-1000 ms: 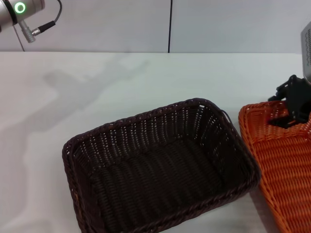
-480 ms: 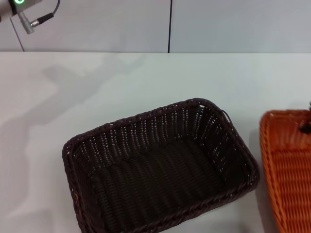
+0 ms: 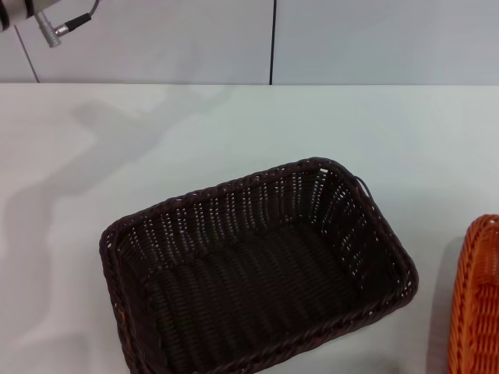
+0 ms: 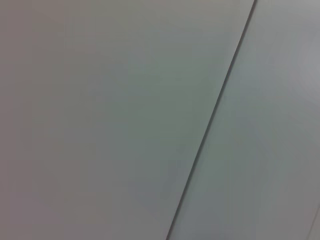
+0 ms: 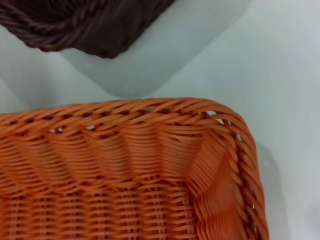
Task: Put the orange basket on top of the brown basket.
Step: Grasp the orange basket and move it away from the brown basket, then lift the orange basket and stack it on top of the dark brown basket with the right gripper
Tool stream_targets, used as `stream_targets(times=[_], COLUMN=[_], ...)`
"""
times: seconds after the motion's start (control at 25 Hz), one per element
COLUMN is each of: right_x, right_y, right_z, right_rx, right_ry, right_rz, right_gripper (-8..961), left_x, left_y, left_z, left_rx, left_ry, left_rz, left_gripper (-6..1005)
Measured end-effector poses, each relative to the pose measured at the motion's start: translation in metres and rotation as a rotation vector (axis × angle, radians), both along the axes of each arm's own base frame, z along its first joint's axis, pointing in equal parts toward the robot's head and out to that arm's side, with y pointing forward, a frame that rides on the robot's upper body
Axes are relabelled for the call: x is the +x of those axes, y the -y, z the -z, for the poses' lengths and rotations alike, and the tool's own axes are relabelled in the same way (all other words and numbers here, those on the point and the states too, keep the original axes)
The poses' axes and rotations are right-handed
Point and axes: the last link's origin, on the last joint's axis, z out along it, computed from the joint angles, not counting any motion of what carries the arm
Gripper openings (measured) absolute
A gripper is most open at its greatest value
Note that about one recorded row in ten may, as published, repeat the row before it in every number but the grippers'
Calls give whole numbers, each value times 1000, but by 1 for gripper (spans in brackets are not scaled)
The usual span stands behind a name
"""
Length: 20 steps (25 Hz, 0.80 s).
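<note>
— What do we see on the white tabletop (image 3: 234,125)?

— We see the dark chocolate-brown rectangular woven basket with a braided rim (image 3: 257,269) sitting upright near the middle of the head view, turned at an angle, its inside bare. The bright orange rectangular woven basket with a braided rim (image 3: 475,304) sits apart from it at the far right edge of that view, only one rounded corner showing, with a strip of bare tabletop between the two.

— And from the right wrist?

— We look down on a corner of the orange basket (image 5: 130,170), its rim and flared wall filling the lower part of the picture. A corner of the brown basket (image 5: 75,25) shows beyond it, with pale tabletop (image 5: 260,60) between them; the two do not touch.

— What of the arms?

— We see only a silver piece of the left arm with a cable plug (image 3: 47,23) at the upper left corner of the head view, high above the tabletop. The left wrist camera shows only a pale grey wall panel with a dark seam (image 4: 220,110). We find neither gripper in any picture, so we cannot tell whether the fingers are spread or pressed together.
</note>
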Motion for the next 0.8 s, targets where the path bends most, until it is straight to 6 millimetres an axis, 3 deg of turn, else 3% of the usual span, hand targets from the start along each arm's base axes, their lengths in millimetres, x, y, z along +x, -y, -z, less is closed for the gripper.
stream_targets(times=[0.4,0.8], right_x=[13,39], right_y=[2,2], right_z=[-29,-97], right_rx=[190,601], right_ry=[-94,-153], right_rz=[44,70], right_gripper=[146,136], left_x=[-5,-13], left_y=[-1,-1], left_z=[-1,-7], left_rx=[9,30], left_ry=[22,50], left_rz=[-28,-54], left_gripper=[860,860])
